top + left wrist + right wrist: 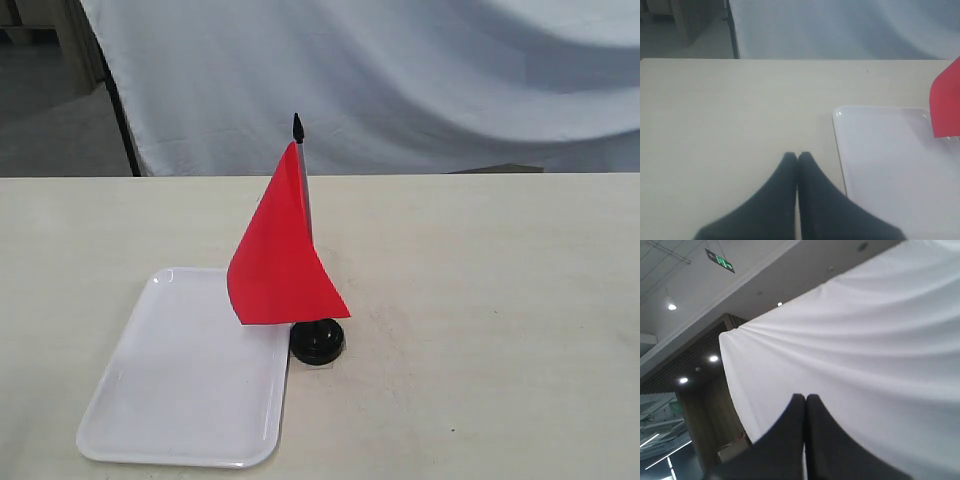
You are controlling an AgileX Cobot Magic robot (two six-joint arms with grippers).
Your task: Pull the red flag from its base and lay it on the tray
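The tray (180, 400) lies at the worktop's (480, 300) front edge, the red flag (280, 255) standing in its base (318, 342) alongside. Untouched (left gripper (798, 156), right gripper (805, 397) closed, empty); next, one should open and grip it.

left gripper (798, 155), right gripper (805, 397) — matte black, smoothly tapered.

The pale wooden table (500, 300) carries the flat white tray (180, 400) and, just beside its right rim, the small black base (318, 342).
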